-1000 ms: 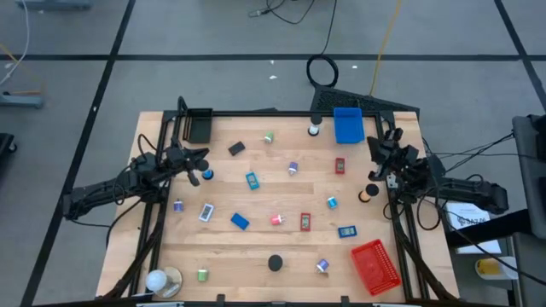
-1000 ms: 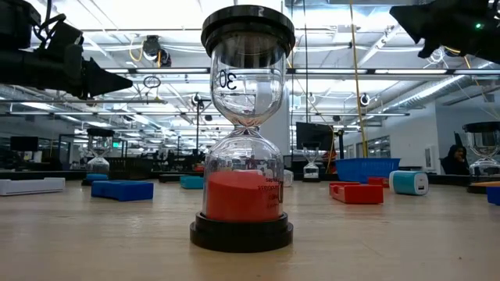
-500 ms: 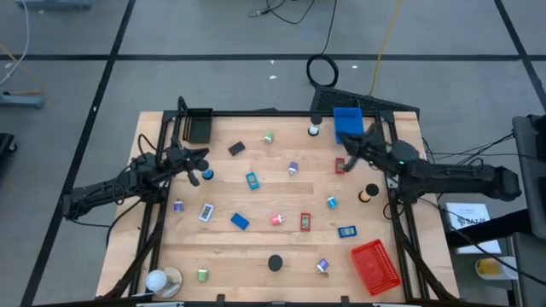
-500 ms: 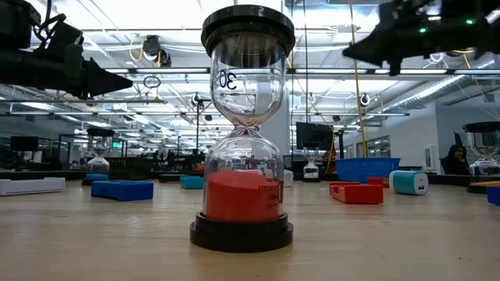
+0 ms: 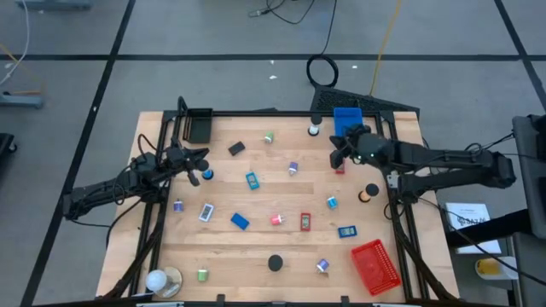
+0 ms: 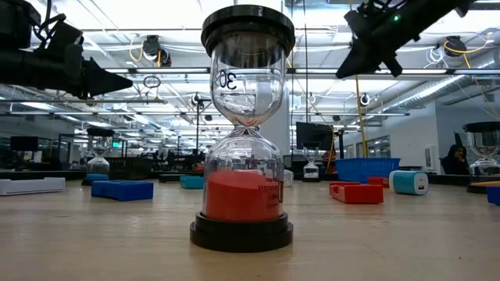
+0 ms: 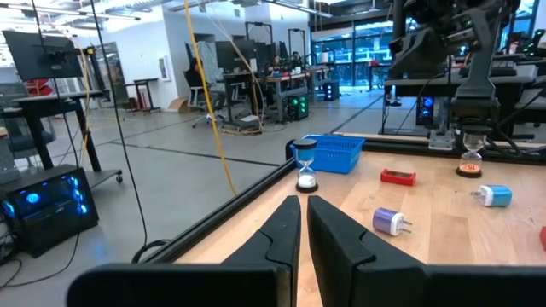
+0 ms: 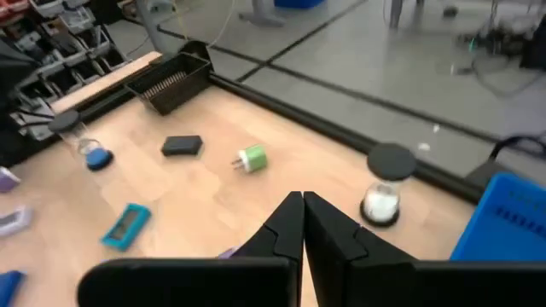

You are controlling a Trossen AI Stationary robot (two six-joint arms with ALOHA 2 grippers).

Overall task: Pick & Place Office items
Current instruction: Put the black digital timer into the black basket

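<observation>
The right gripper [image 5: 334, 156], fingers clenched and empty, is held above a red item [image 5: 339, 167]; the left gripper [image 5: 205, 155] is likewise clenched.

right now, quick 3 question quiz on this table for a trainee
1. True or false: the right gripper holds an item.
2. Which tray sits nearest the right gripper: A blue tray, B red tray, C black tray?
3. What colour is the sand in the near hourglass?

Key: 1 false, shut on nothing. 2 A. 3 red.
</observation>
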